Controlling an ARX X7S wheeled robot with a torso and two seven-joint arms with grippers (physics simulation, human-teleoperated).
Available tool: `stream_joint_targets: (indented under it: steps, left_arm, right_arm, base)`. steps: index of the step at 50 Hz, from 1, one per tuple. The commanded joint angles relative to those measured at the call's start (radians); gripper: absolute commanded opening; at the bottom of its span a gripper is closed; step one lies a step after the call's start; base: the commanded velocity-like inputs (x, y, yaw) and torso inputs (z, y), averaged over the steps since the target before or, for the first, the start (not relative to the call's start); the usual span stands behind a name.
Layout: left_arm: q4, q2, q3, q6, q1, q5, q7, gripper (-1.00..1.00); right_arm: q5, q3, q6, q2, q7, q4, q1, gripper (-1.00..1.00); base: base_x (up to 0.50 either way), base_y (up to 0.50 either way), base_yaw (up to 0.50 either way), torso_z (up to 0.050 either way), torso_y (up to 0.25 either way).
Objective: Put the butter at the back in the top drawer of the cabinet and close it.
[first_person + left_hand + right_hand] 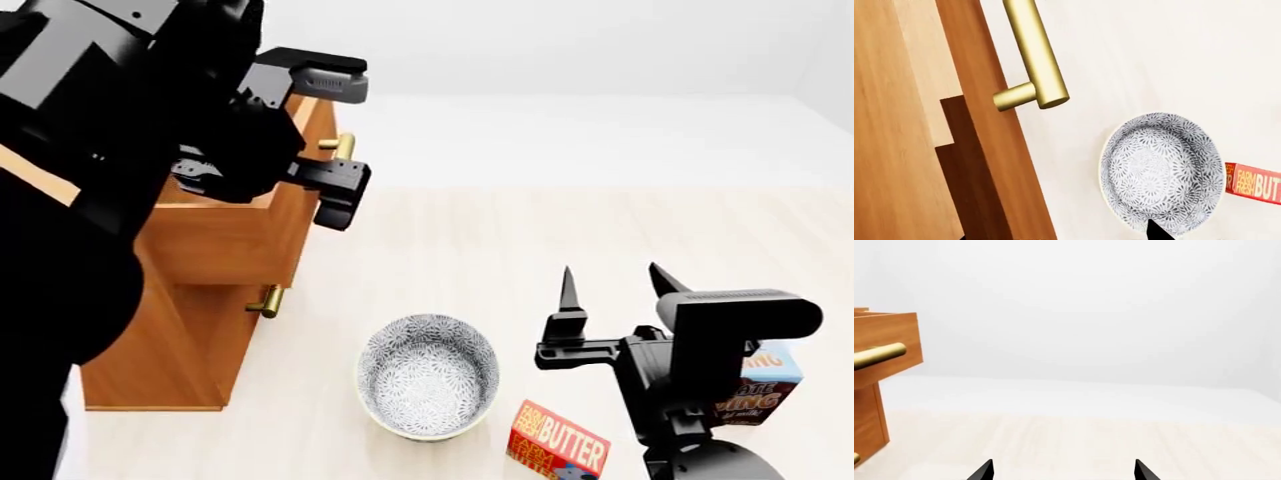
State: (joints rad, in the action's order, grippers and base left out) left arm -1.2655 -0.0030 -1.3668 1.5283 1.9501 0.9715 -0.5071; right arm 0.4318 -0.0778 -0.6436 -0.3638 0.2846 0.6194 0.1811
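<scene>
The butter (561, 445) lies on the floor near the front, right of the bowl; its red end also shows in the left wrist view (1254, 182). The cabinet (174, 340) stands at the left with its top drawer (227, 240) pulled out. Astride the drawer's front panel is my left gripper (334, 135), open and holding nothing. In the left wrist view the handle (1034, 55) is well away from the two fingertips (1154, 231) that show. My right gripper (614, 282) is open and empty above the floor, up and right of the butter; its tips (984, 471) frame bare floor.
A patterned bowl (427, 375) sits on the floor between the cabinet and the butter, also seen from the left wrist (1161, 172). A chocolate pudding box (763, 385) stands behind my right arm. A lower drawer's handle (267, 300) juts out under the top drawer.
</scene>
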Motion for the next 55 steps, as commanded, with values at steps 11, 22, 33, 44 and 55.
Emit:
stream_joint_targets:
  steps: [11,22,33,44,55]
  left_arm:
    - [0.049,0.003,-0.135,-0.059,-0.007,0.488,0.084,1.0]
    - [0.088,0.003,-0.199,-0.11,0.009,0.618,0.079,1.0]
    - [0.119,0.003,-0.23,-0.157,0.018,0.719,0.098,1.0]
    - [0.168,0.003,-0.248,-0.19,0.032,0.819,0.139,1.0]
    - [0.201,0.003,-0.257,-0.209,0.04,0.883,0.147,1.0]
  right_arm:
    - [0.012,0.014,0.006,-0.008,0.008,0.0,-0.005,1.0]
    - [0.019,0.023,0.012,-0.012,0.009,-0.006,-0.007,1.0]
    - [0.025,0.03,0.018,-0.016,0.011,-0.008,-0.012,1.0]
    - [0.036,0.047,0.015,-0.023,0.019,0.003,-0.018,1.0]
    - [0.048,0.064,0.014,-0.031,0.026,0.015,-0.027,1.0]
  base:
    - [0.0,0.0,0.0,0.0,0.0]
    - [0.0,0.0,0.0,0.0,0.0]
    - [0.0,0.0,0.0,0.0,0.0]
    - [0.0,0.0,0.0,0.0,0.0]
    - [0.0,0.0,0.0,0.0,0.0]
